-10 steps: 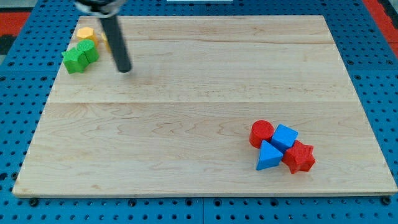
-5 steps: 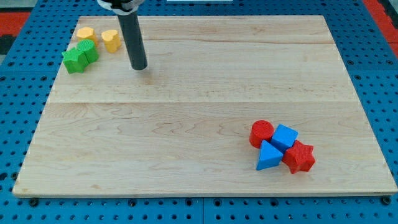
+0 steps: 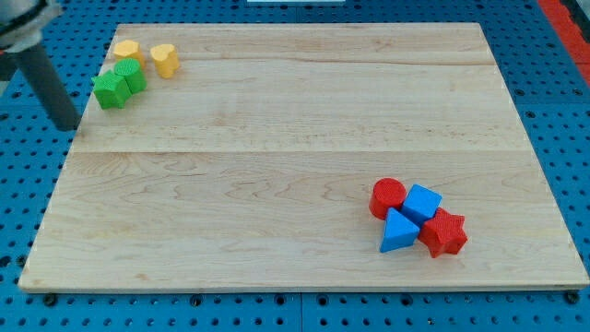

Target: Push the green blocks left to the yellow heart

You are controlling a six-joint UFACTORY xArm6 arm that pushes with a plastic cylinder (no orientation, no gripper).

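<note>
Two green blocks sit touching at the board's upper left: a green star-like block (image 3: 110, 89) and a green block (image 3: 130, 75) just up and right of it. A yellow block (image 3: 126, 50) touches the top of the green pair. A yellow heart (image 3: 165, 59) stands a little right of them, apart from the green blocks. My tip (image 3: 66, 124) is at the board's left edge, left of and below the green blocks, not touching them.
A cluster at the lower right holds a red cylinder (image 3: 387, 196), a blue cube (image 3: 421, 202), a blue triangle (image 3: 397, 231) and a red star (image 3: 443, 231). The wooden board (image 3: 295, 157) lies on a blue pegboard.
My tip has swung from right of the yellow heart far to the left, past the blocks, to the board's left edge. No block has moved.
</note>
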